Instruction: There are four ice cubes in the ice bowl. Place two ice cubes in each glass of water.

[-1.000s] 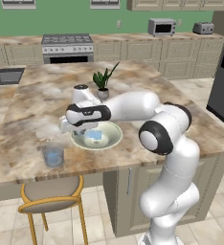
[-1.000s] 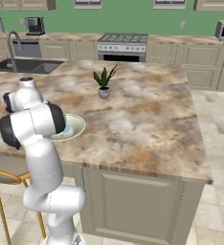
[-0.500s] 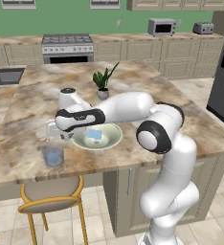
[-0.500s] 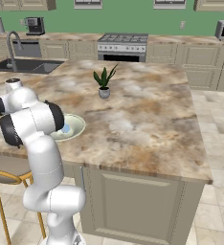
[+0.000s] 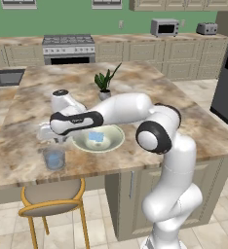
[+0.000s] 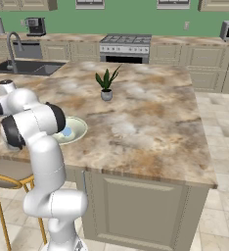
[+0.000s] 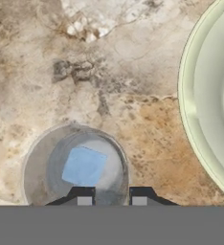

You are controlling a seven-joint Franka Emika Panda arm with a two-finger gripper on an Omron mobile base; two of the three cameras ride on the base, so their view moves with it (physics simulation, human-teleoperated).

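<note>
The hand [image 5: 51, 137] has swung left, seemingly above a glass [image 5: 54, 158].

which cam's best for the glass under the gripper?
Hand view: glass of water seen straight down, an ice cube visible inside. Left base view shows another glass side-on; the gripper blocks the one under it.

Pretty clearly a home kitchen: marble island [image 6: 150, 122], stove [image 5: 68, 47], sink [image 6: 28, 67], microwave [image 5: 164, 27], green walls, cream cabinets.
</note>
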